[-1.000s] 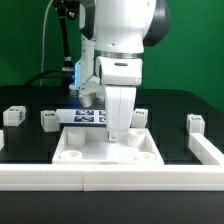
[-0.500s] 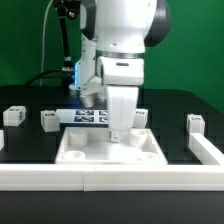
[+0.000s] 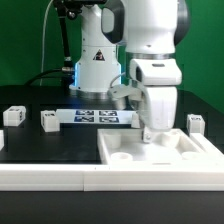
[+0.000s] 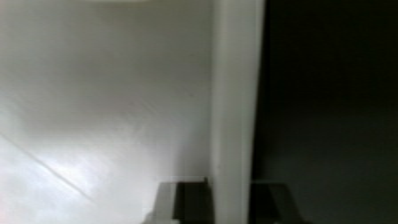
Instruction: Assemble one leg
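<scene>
My gripper [image 3: 155, 128] is shut on the far rim of the large flat white panel [image 3: 170, 152], which lies at the exterior view's right with round recesses in its top. In the wrist view the gripper [image 4: 233, 192] has its dark fingers [image 4: 185, 205] on either side of the panel's rim [image 4: 233, 100]. Four short white legs stand on the black table: one [image 3: 12, 115] at the far left, one [image 3: 48, 119] beside it, one just right of the marker board, and one [image 3: 195, 123] at the right behind the panel. No leg is in the gripper.
The marker board [image 3: 100, 117] lies flat behind the panel, in front of the arm's base [image 3: 95, 60]. A low white rail [image 3: 60, 178] runs along the table's front edge.
The gripper has slid the white panel from the middle to the exterior view's right, still holding its rim. The legs at the left have not moved.
</scene>
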Robot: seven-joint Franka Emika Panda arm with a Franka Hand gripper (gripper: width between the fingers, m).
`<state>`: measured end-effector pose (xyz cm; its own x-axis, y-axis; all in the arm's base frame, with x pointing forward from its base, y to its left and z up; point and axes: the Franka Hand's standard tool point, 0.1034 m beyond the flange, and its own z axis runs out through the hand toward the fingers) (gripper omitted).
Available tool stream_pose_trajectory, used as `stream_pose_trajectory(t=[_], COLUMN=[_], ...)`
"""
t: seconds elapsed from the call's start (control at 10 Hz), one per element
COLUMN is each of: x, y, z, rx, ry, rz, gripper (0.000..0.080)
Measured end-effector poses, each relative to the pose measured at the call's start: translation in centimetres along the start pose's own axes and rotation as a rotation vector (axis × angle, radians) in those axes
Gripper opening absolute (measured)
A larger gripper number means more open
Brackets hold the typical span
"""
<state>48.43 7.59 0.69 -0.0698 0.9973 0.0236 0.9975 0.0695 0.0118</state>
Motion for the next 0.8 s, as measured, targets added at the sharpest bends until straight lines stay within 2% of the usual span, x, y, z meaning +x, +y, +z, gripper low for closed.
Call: stream_pose_trajectory(t=[0.3, 0.4, 0.5, 0.6, 0.7, 0.8], x=[-0.12, -0.13, -0.14, -0.15, -0.15, -0.16], y=[0.07, 0.07, 0.07, 0.07, 0.07, 0.07], z=[-0.01, -0.01, -0.01, -0.01, -0.01, -0.01], rx=[0.006, 0.006, 0.006, 0.006, 0.006, 0.006], ry=[-0.003, -0.003, -0.003, -0.003, -0.003, -0.003], rz=[0.003, 0.003, 0.004, 0.004, 0.004, 0.004], gripper=[0.0061, 0.0149, 0.0332, 0.0332, 0.0529, 0.0615])
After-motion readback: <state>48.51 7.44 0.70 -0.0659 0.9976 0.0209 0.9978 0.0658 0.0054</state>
